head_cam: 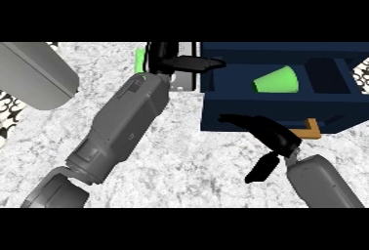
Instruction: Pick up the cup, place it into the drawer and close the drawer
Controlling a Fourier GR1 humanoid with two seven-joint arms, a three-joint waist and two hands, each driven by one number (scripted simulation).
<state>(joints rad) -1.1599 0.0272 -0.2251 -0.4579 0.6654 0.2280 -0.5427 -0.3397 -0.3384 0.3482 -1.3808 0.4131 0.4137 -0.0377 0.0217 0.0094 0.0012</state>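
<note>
Nearest the viewer, the right hand [270, 141] sits just in front of the dark blue drawer [274, 110], its fingers stretched forward against the drawer's front face while the thumb hangs down and back toward the forearm; it grips nothing. An orange handle [311, 128] pokes out from the drawer front just to the right of that hand. Inside the open drawer, the green cup [277, 79] lies on its side in the left compartment, wide mouth toward the right, touching no hand. To the left of the drawer, the long grey left forearm runs up across the speckled counter [194, 166], and the left hand [184, 62] rests at the drawer's far left corner, fingers extended toward the drawer rim, holding nothing. Beside that hand, further left of the drawer, a thin green strip [139, 59] shows, partly hidden.
</note>
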